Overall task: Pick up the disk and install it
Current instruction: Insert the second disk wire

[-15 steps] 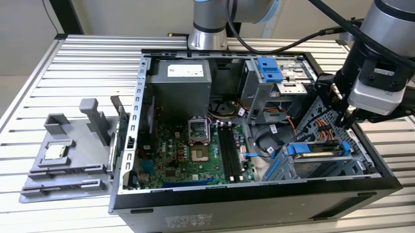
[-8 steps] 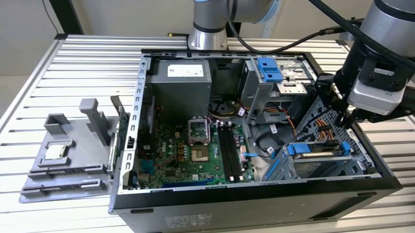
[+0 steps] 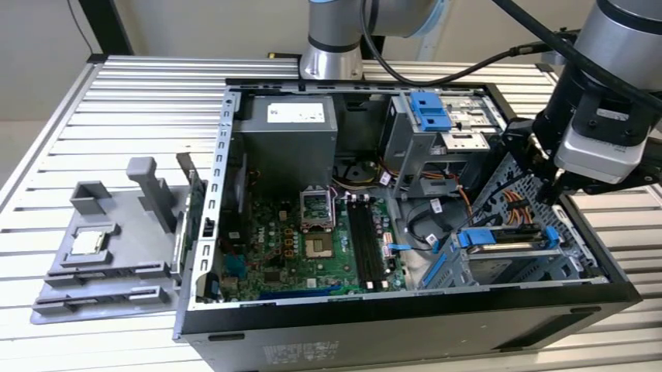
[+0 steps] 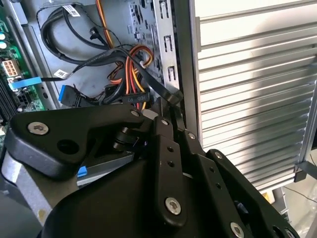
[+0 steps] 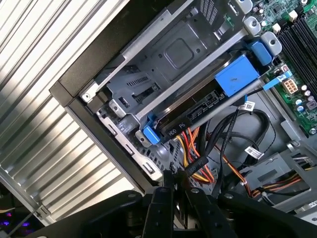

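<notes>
Near right, the disk (image 3: 504, 239) sits in its bay (image 3: 520, 268), and the install step looks all but done to me. Your gripper (image 3: 547, 198) hovers just beyond it, pinched closed on nothing, right beside the cables (image 3: 514, 211). Any retreat calls for a clean lift clear of them.

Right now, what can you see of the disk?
The disk sits slotted in the grey metal cage at a corner of the case, seen edge-on. A bright blue plastic carrier frames it, with tabs at both ends. Its dark exposed edge shows connector sockets; orange and yellow cables lie close beside it. The gripper is near, apart from it.
</notes>
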`<state>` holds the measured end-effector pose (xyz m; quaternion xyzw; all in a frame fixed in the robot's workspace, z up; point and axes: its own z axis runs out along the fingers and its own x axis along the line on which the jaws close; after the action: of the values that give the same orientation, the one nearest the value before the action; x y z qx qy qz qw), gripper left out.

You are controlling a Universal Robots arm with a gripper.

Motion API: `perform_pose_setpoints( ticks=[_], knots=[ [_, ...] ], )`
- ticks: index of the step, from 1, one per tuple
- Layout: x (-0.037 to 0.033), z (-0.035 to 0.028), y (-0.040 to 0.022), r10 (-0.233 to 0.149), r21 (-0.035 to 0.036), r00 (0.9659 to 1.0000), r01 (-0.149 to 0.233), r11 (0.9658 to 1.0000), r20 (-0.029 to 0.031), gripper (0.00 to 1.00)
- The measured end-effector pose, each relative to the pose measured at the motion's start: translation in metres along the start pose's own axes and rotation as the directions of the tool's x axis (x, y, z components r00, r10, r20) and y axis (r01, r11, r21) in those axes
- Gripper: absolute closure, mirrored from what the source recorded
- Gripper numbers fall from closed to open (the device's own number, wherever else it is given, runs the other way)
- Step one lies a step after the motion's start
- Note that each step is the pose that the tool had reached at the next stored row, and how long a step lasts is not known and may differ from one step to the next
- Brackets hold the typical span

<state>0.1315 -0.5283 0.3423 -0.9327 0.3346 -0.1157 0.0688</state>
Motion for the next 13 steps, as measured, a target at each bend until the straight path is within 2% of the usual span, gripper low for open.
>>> perform_pose_setpoints(
  ticks=[4, 5, 9, 13],
  knots=[
    [0.0, 0.0, 0.0, 0.0, 0.0001, 1.0, 0.0, 1.0, 0.0001, 0.0],
    [0.0, 0.0, 0.0, 0.0, 0.0001, 1.0, 0.0, 1.0, 0.0001, 1.0],
    [0.0001, -0.0002, 0.0, 0.0, 0.0001, 1.0, 0.0, 1.0, 0.0001, 1.0],
    [0.0007, -0.0045, -0.0004, 0.001, 0.0012, 1.0, -0.001, 1.0, 0.0008, 1.0]
  ],
)
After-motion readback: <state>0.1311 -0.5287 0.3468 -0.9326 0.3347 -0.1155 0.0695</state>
